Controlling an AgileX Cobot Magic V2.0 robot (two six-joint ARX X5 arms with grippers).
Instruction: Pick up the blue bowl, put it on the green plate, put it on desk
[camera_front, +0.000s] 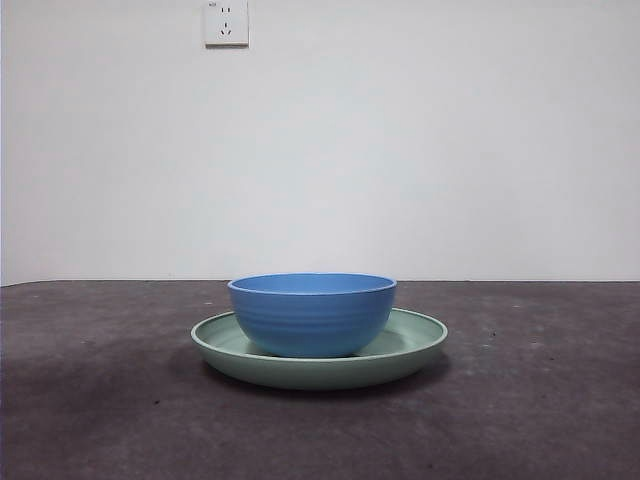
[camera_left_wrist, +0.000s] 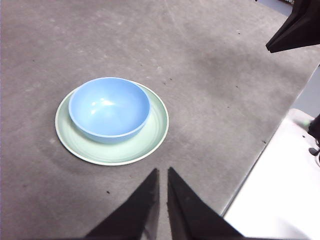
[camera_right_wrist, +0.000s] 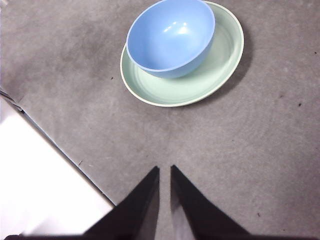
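The blue bowl (camera_front: 312, 312) stands upright inside the green plate (camera_front: 420, 338), which rests on the desk (camera_front: 540, 400). The bowl sits off-centre in the plate. Both also show in the left wrist view, bowl (camera_left_wrist: 109, 107) and plate (camera_left_wrist: 155, 131), and in the right wrist view, bowl (camera_right_wrist: 171, 36) and plate (camera_right_wrist: 220, 65). My left gripper (camera_left_wrist: 162, 172) is shut and empty, held above the desk well away from the plate. My right gripper (camera_right_wrist: 165, 170) is shut and empty, also apart from the plate. Neither gripper shows in the front view.
A white wall with a socket (camera_front: 226, 22) stands behind the desk. The desk's edge (camera_left_wrist: 260, 155) and a white surface beyond it (camera_left_wrist: 285, 190) show in the left wrist view. The other arm's black tip (camera_left_wrist: 295, 27) shows at a corner.
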